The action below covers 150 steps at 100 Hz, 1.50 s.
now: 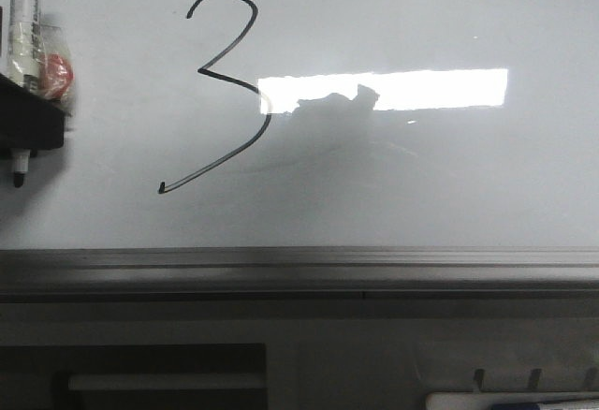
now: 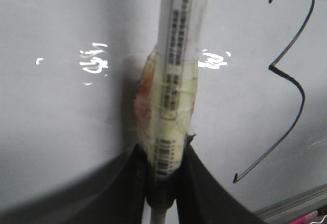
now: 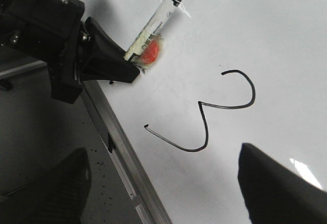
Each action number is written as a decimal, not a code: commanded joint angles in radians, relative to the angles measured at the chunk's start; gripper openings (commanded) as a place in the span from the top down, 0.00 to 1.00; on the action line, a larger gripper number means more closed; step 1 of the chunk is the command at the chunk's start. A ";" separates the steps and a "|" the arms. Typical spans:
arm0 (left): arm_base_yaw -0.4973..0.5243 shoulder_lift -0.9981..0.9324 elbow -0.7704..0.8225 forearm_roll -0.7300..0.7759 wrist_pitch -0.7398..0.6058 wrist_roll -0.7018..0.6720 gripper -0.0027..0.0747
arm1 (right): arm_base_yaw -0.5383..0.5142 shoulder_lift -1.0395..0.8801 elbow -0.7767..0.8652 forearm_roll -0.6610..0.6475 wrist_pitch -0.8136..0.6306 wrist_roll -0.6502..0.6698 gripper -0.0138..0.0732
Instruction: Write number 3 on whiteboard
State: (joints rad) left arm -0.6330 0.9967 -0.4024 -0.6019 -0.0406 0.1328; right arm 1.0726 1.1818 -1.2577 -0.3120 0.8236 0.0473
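The whiteboard (image 1: 421, 176) fills the front view, and a thin black number 3 (image 1: 225, 92) with a long slanted tail is drawn on its left part. The same number 3 (image 2: 291, 81) shows in the left wrist view and again, as the number 3 (image 3: 225, 106), in the right wrist view. My left gripper (image 1: 28, 101) (image 2: 163, 150) is shut on a white marker (image 2: 173, 55) wrapped in yellowish tape, held left of the digit. The marker's dark tip (image 1: 19, 181) points down, apart from the stroke. My right gripper (image 3: 163, 155) is open over the board's edge, with nothing between its fingers (image 3: 276, 188).
A grey metal rail (image 1: 299, 265) runs along the board's lower edge, with a dark tray (image 1: 140, 373) below it. Spare markers (image 1: 505, 401) lie at the bottom right. The left arm's black body (image 3: 46, 35) hangs over the rail (image 3: 122, 152). A bright light reflection (image 1: 430, 89) lies right of the digit.
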 commanded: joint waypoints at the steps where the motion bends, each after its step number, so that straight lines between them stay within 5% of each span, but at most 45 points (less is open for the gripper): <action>1: 0.001 0.013 -0.036 0.002 -0.050 -0.010 0.99 | -0.002 -0.025 -0.032 -0.023 -0.041 0.004 0.24; 119: 0.001 0.045 -0.036 -0.049 -0.010 -0.010 0.99 | -0.002 -0.025 -0.032 -0.021 -0.034 0.006 0.24; 150: 0.001 0.045 -0.036 -0.047 -0.022 -0.010 0.63 | -0.002 -0.025 -0.032 -0.021 -0.030 0.006 0.24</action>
State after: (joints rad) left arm -0.6330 1.0367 -0.4167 -0.6436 0.0000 0.1314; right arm 1.0726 1.1818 -1.2577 -0.3120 0.8401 0.0516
